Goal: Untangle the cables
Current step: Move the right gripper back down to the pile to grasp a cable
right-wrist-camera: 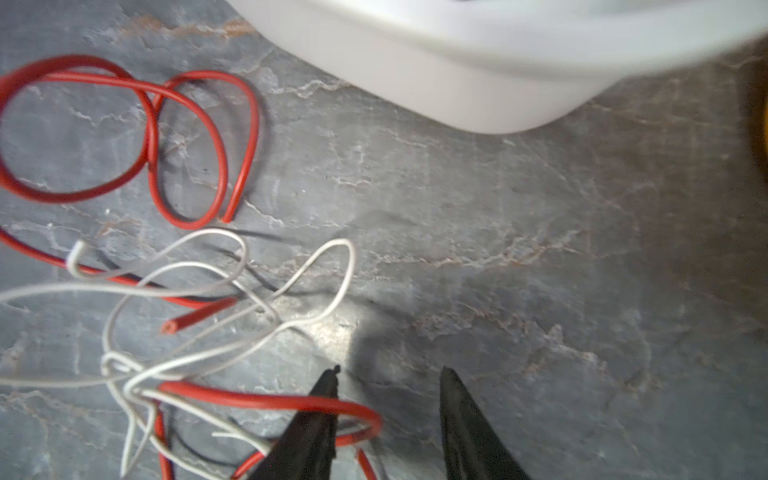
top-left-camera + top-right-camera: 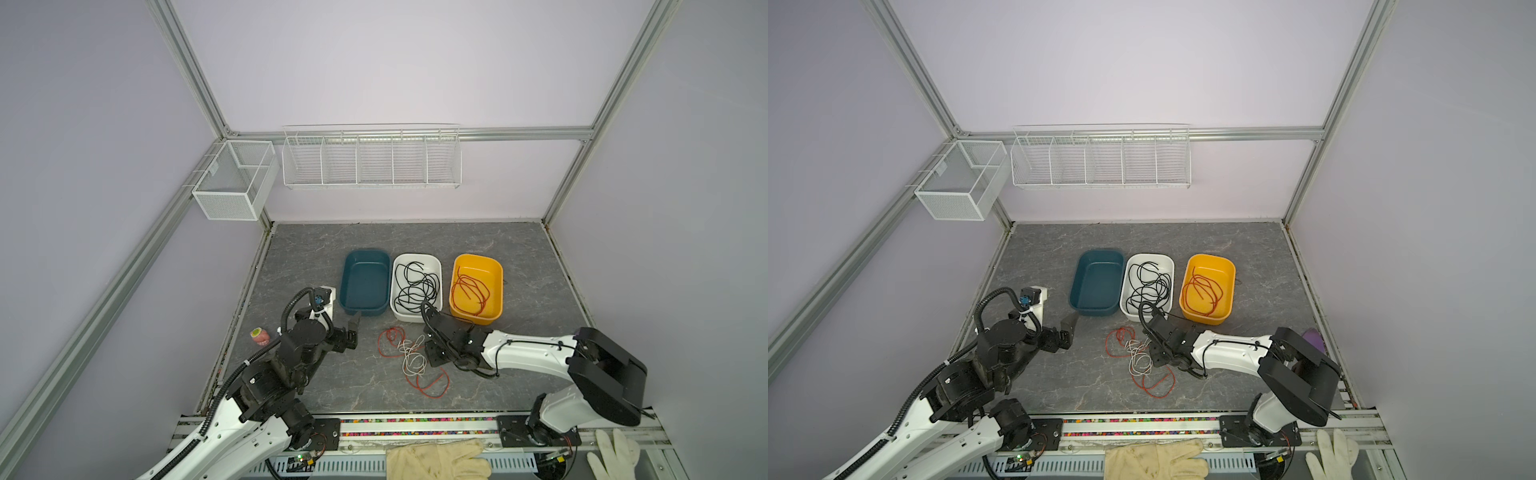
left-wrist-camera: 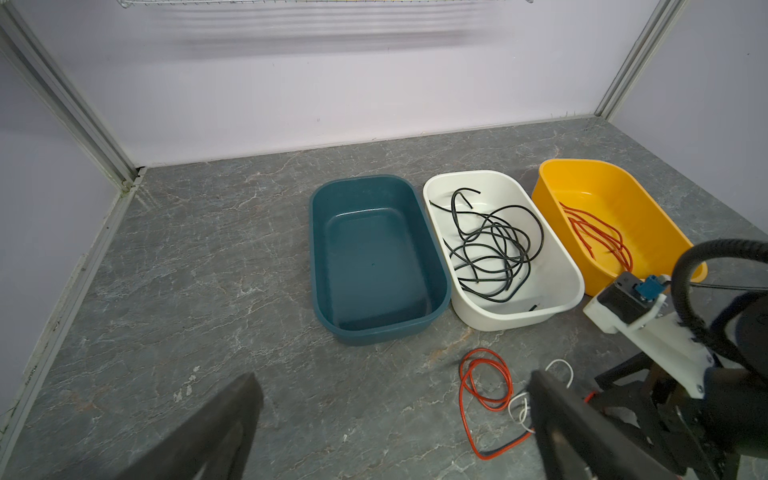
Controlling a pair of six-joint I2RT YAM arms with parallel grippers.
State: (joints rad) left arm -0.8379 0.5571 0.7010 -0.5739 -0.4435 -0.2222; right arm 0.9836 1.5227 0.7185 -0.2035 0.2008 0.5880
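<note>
Right wrist view: my half-spread right claw [image 1: 390, 369] straddles the thin red cable loop [image 1: 361, 411]; if I pinch, I may snag the thin white wire [image 1: 353, 266].

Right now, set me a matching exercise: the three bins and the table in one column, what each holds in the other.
Column one:
1. teal bin
2. white bin
3. yellow bin
4. table

Column two:
a. black cables
b. red and white tangle
c. nothing
d. red cable alone

Pairs: 1-c, 2-a, 3-d, 4-b
</note>
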